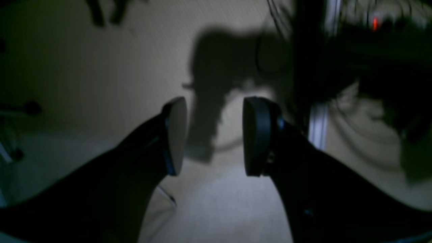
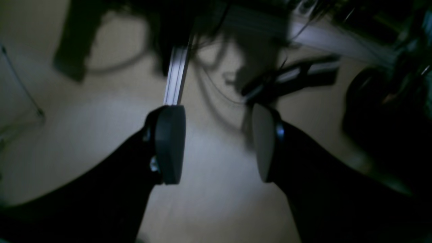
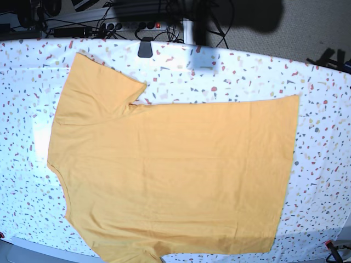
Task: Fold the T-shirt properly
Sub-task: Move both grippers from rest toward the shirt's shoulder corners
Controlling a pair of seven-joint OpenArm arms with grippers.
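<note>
I see the T-shirt (image 3: 175, 175) spread flat on the speckled desk (image 3: 323, 109), covering most of its middle. Its hem runs along the desk's right side and the collar end lies toward the left edge. One sleeve points at the far left corner; the near sleeve runs off the desk's near edge. The side facing up shows no lettering. A dark clip-like object (image 3: 145, 48) sits at the far edge.

Left gripper (image 1: 214, 135): released, jaws standing apart with nothing between them, pale floor behind. Picture dim and blurred.

Right gripper (image 2: 219, 143): likewise released, jaws apart, empty, over pale floor with an aluminium rail (image 2: 175, 74) beyond.

I see neither gripper in the base view.
</note>
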